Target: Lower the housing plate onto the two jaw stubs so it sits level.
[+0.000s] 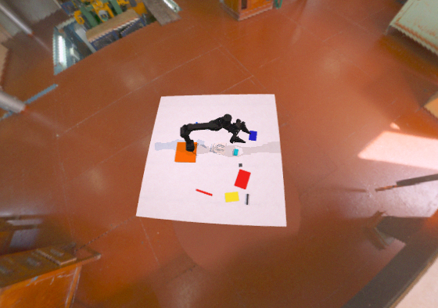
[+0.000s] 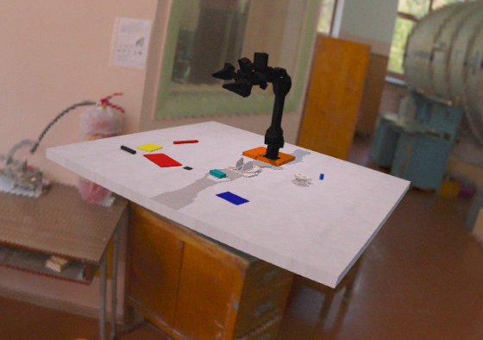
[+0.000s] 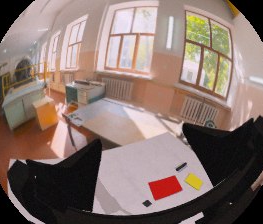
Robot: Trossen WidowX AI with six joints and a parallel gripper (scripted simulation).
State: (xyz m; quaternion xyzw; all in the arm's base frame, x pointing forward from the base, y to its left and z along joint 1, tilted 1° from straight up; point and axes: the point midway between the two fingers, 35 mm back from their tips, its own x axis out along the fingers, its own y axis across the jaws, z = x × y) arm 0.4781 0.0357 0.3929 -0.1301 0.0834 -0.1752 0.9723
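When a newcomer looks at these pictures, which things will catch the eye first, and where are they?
First comes the black jointed robot arm, standing on a flat orange square base, its gripper open above the white table top. Next, the flat red rectangle stands out beside a smaller yellow one.

Two pale grey jaws [image 1: 220, 148] [image 2: 247, 165], pointed and upright, stood side by side on a low, light-coloured assembly lying on the white table top [image 1: 176, 202] [image 2: 336, 228]. A small whitish part [image 2: 301, 179], apparently the housing plate, lay low on the surface, apart from the jaws; its exact tilt could not be determined.
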